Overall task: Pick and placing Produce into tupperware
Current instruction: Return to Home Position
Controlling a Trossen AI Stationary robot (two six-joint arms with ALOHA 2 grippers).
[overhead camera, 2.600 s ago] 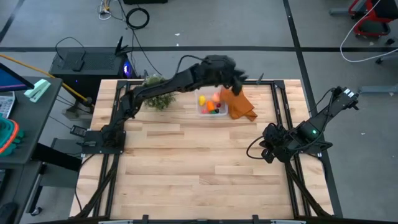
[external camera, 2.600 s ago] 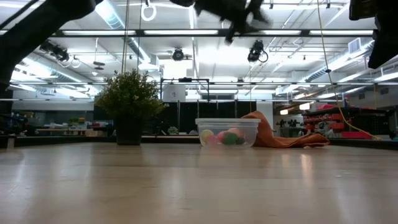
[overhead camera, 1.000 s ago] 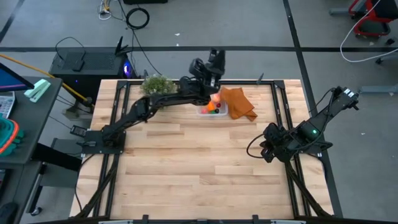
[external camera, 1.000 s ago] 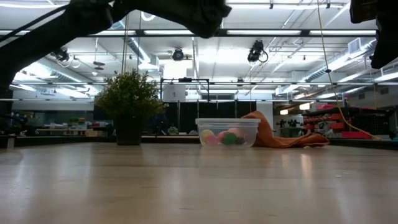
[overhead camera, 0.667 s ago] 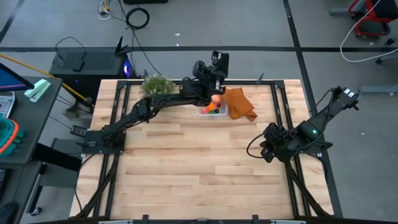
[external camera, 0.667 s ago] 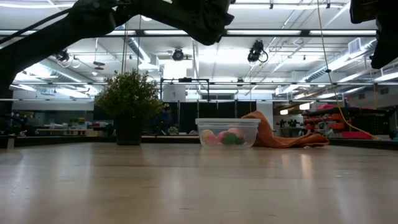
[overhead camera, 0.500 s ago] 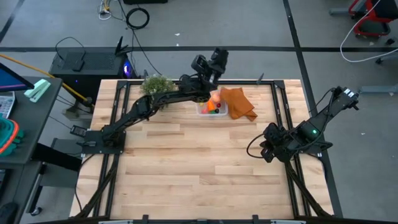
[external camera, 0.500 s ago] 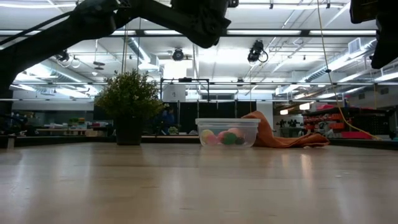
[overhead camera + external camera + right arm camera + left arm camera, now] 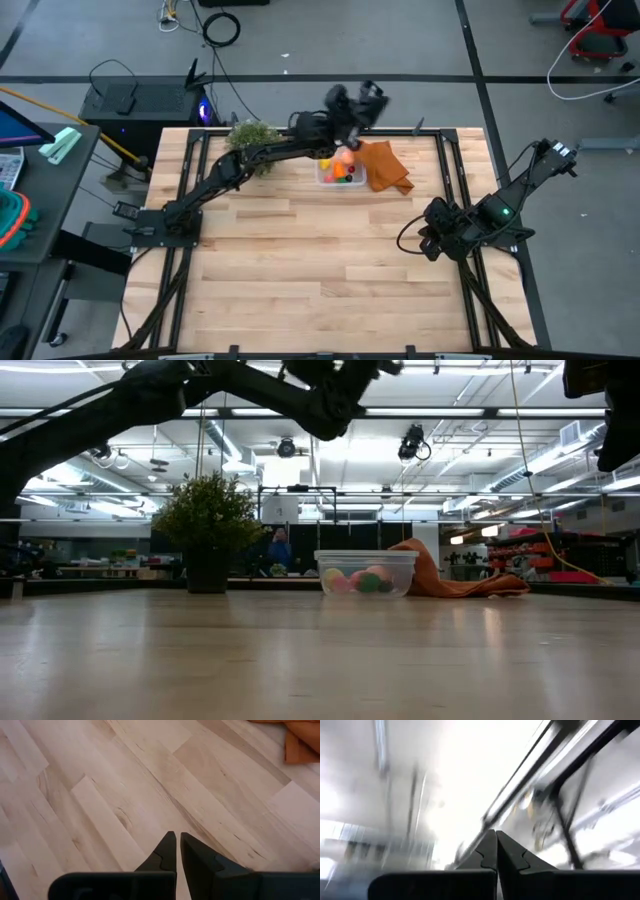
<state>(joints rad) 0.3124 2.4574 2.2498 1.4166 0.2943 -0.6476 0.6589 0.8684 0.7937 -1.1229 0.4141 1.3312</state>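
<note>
The left hand (image 9: 496, 832), fingers pressed together and empty, hangs high near the counter's (image 9: 300, 260) far edge, close to the tupperware (image 9: 365, 554); the produce (image 9: 358, 581) lies inside it, an orange cloth (image 9: 385, 168) just beside; the right hand (image 9: 175, 835), likewise pressed together, sits low at the counter's right side.

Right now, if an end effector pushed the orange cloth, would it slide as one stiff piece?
Probably not: the orange cloth lies crumpled in folds, so it would likely bunch up. Lifted by one corner, it should drape limply and seem light.
</note>
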